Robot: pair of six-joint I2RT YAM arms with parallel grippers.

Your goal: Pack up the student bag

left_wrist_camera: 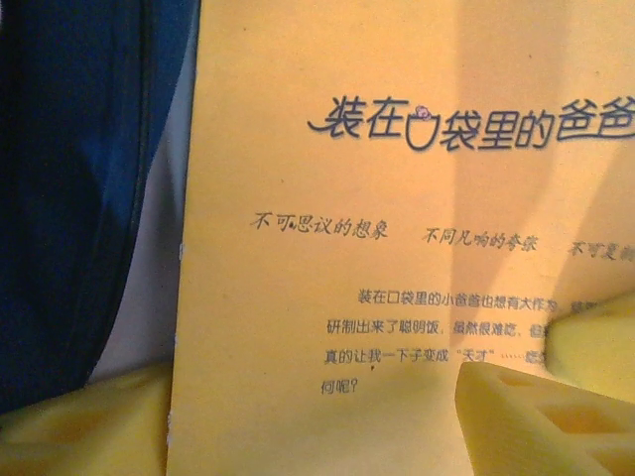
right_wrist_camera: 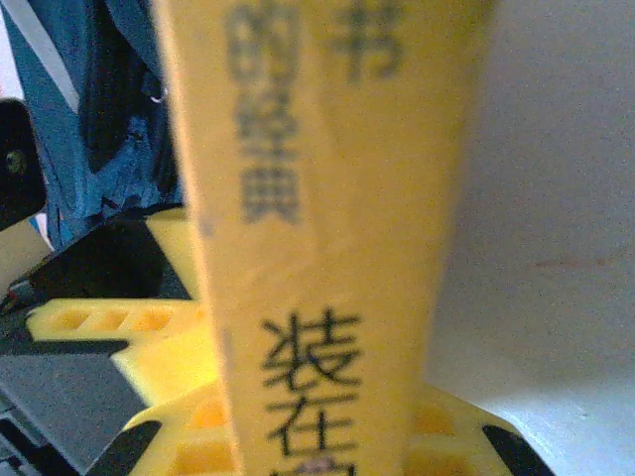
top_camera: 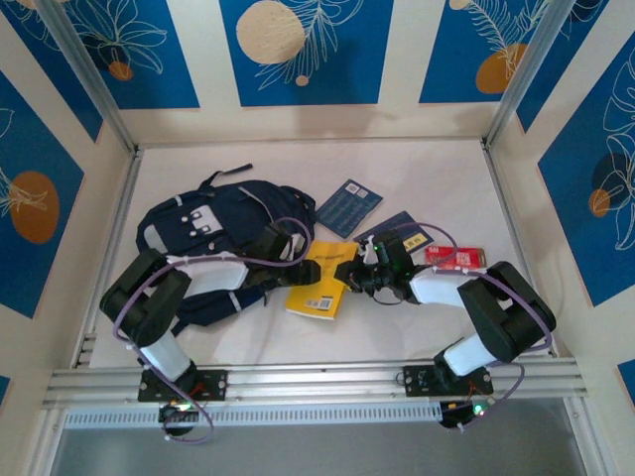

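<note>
The navy student bag (top_camera: 213, 226) lies at the left of the table, and its blue fabric (left_wrist_camera: 69, 198) shows in the left wrist view. A yellow book (top_camera: 319, 285) with Chinese print lies just right of the bag. My right gripper (top_camera: 355, 275) is shut on the book's right edge, with the spine (right_wrist_camera: 317, 198) standing between its yellow fingers (right_wrist_camera: 159, 347). My left gripper (top_camera: 294, 246) hovers at the book's left edge by the bag. It is open, its jaws wide apart, with the cover (left_wrist_camera: 377, 198) close in front and one finger (left_wrist_camera: 541, 416) at lower right.
A blue booklet (top_camera: 348, 206) lies behind the yellow book. A second blue booklet (top_camera: 405, 226) sits partly under my right arm. A red packet (top_camera: 456, 258) rests to the right. Patterned walls and metal posts fence the white table (top_camera: 437, 178).
</note>
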